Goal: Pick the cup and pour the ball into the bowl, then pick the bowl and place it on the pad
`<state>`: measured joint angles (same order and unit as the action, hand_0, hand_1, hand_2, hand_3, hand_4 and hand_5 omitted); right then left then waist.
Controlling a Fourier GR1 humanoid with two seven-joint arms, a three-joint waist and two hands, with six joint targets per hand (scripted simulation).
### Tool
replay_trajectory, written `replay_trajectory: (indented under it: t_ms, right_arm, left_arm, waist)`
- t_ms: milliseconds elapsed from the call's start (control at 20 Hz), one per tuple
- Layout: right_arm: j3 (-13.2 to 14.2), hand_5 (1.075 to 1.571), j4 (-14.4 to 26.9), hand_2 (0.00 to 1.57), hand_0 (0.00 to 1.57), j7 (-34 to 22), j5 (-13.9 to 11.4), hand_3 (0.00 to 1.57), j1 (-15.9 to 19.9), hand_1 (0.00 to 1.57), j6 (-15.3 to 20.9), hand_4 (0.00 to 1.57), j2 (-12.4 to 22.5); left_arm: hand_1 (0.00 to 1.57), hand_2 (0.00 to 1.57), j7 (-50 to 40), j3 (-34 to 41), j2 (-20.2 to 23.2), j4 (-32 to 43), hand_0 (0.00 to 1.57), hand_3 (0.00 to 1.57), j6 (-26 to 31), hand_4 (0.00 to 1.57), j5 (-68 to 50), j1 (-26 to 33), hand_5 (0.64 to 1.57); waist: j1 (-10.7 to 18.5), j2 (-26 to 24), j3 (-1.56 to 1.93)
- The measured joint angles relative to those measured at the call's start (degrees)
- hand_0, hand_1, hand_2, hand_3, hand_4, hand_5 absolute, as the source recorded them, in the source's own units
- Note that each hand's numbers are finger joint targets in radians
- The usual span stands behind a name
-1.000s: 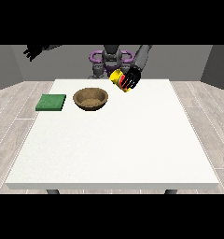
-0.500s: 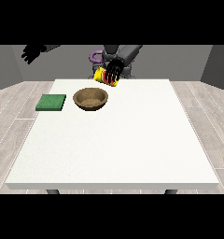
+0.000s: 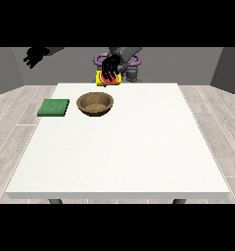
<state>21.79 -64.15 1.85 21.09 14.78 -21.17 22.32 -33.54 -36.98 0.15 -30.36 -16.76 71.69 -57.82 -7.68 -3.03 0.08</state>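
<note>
The pour is in hand: the hand at the view's right [image 3: 110, 66] has its fingers curled round the yellow cup [image 3: 108, 78], held above the counter's [image 3: 139, 147] far edge, just behind the bowl [image 3: 95, 103]. The next move, I judge, is to carry the cup forward over the bowl and tip it. The ball is not visible. The green pad [image 3: 54, 107] lies near the counter's left edge. The other hand [image 3: 35, 55] hangs raised, holding nothing, its fingers unclear.

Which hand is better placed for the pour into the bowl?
Probably the left: that hand, nearer the view's right, already holds the cup just behind the bowl; the other hand is raised far off.
</note>
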Motion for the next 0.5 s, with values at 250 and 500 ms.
replay_trajectory:
  t_ms: [250, 500]
  right_arm:
    - [-1.15, 1.552, 1.11, 0.00, 0.00, 1.02, -0.71, 0.34, 1.04, 0.00, 0.03, 0.69, -1.24]
    - [-1.52, 1.548, 1.12, 0.00, 0.00, -0.09, -0.96, 0.05, 2.19, 0.00, 1.73, 0.71, -1.59]
  left_arm:
    - [0.19, 1.25, -2.70, -4.99, -0.11, -3.51, 0.19, 1.57, 8.48, 1.11, 2.65, -0.05, 1.569]
    - [0.00, 1.10, -1.90, -6.41, -0.14, -7.65, 0.00, 1.54, 14.58, 1.11, 3.94, 0.84, 1.571]
  waist:
    - [-1.56, 0.00, -0.03]
    - [-0.88, -0.53, -0.06]
